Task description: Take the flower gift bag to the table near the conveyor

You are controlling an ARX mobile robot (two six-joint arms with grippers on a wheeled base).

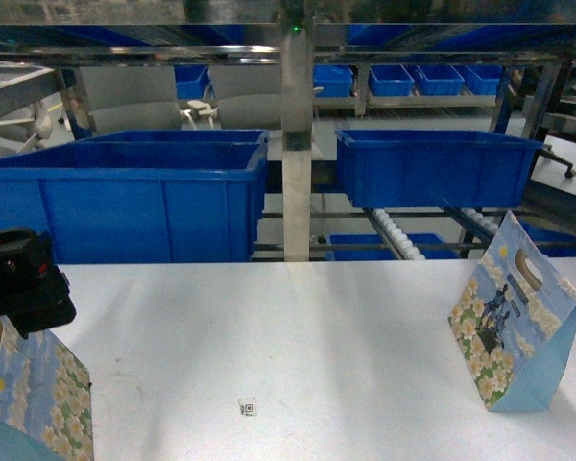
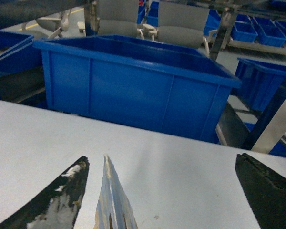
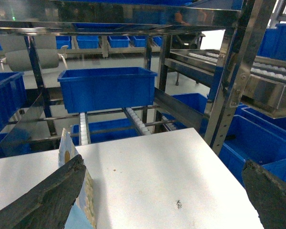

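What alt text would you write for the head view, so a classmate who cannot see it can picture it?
Two flower gift bags stand on a white table: one at the right, one at the bottom left corner with the left claw above it. Behind are blue bins on a steel roller conveyor.

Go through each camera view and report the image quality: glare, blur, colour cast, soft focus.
Head view: bluish cast, the white tabletop glares brightest at its middle, the blue plastic bins look soft. Left wrist view: the dark scuffed fingers and the flower-print paper gift bag's edge blur up close. Right wrist view: the stainless-steel roller racking is fairly sharp, with reflections on the steel.
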